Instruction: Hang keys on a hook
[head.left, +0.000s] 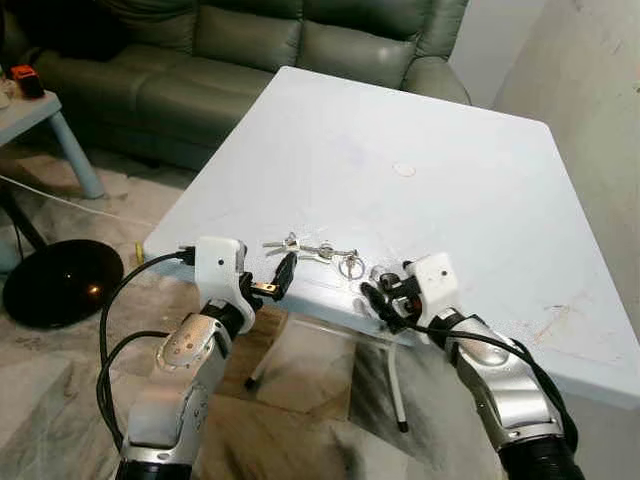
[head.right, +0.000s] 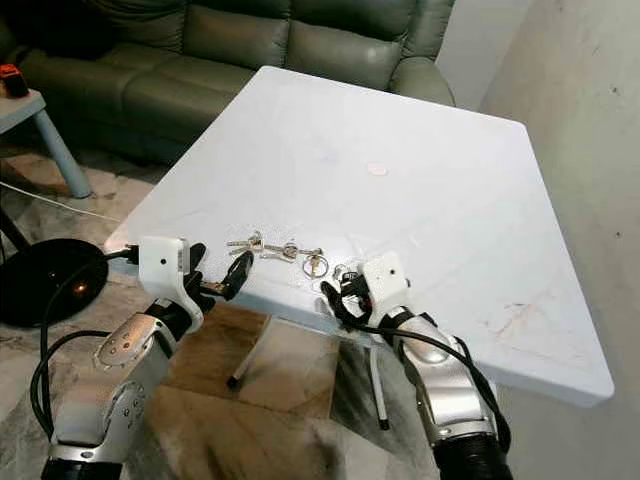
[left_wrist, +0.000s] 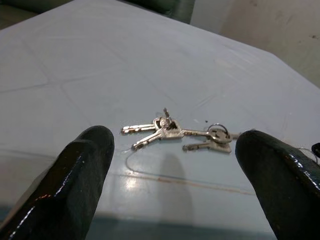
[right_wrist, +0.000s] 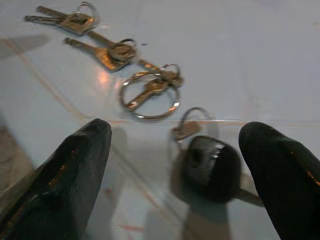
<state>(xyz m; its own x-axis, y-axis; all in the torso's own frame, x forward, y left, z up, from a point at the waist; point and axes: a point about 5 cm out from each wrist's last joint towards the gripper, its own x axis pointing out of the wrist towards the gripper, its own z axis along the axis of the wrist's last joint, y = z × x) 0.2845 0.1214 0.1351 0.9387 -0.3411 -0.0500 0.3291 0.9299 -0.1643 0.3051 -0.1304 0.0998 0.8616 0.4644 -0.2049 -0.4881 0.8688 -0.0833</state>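
Several silver keys lie in a loose row near the front edge of the white table (head.left: 420, 120): a bunch (head.left: 290, 243), a second key on a small ring (head.left: 322, 252) and a large key ring (head.left: 351, 266). A black key fob (right_wrist: 210, 167) with a small key lies beside that ring. My left gripper (head.left: 272, 282) hovers open at the table edge, facing the key bunch (left_wrist: 167, 129), with nothing between its fingers (left_wrist: 75, 180). My right gripper (head.left: 388, 292) stands open with the fob between its fingers, holding nothing.
A green sofa (head.left: 250, 50) stands behind the table. At far left is a pale side table (head.left: 40, 110) with a small red and black object on it, and a black round base (head.left: 60, 280) lies on the floor. A wall (head.left: 590, 110) is close on the right.
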